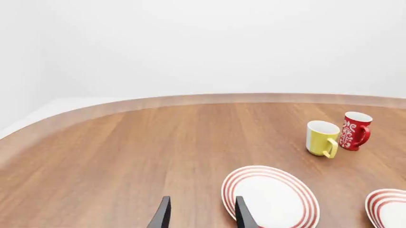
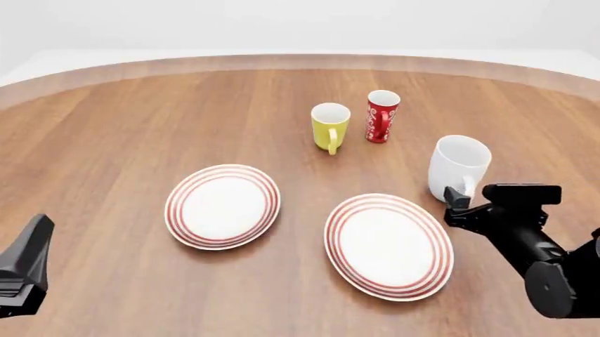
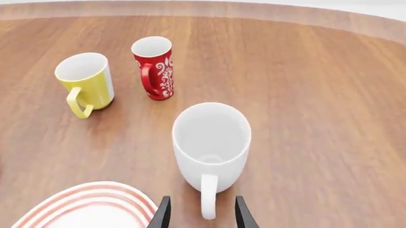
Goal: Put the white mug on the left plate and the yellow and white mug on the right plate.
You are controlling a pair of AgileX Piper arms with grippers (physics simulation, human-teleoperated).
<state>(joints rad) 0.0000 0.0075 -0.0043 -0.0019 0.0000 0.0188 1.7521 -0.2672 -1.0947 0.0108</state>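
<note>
The white mug [image 2: 459,163] stands upright on the table right of the right plate [image 2: 388,245], with its handle toward my right gripper [image 2: 457,203]. In the right wrist view the gripper [image 3: 201,214] is open, and the white mug's [image 3: 211,142] handle sits between the fingertips. The yellow and white mug [image 2: 330,126] stands behind both plates and also shows in the right wrist view [image 3: 85,83]. The left plate [image 2: 223,206] is bare. My left gripper [image 1: 201,217] is open and empty, low at the near left, with the left plate [image 1: 269,197] beside it.
A slim red mug [image 2: 381,116] with a white pattern stands just right of the yellow mug. The round wooden table's far edge [image 2: 300,62] curves along the back. My left arm [image 2: 27,270] sits at the near left corner.
</note>
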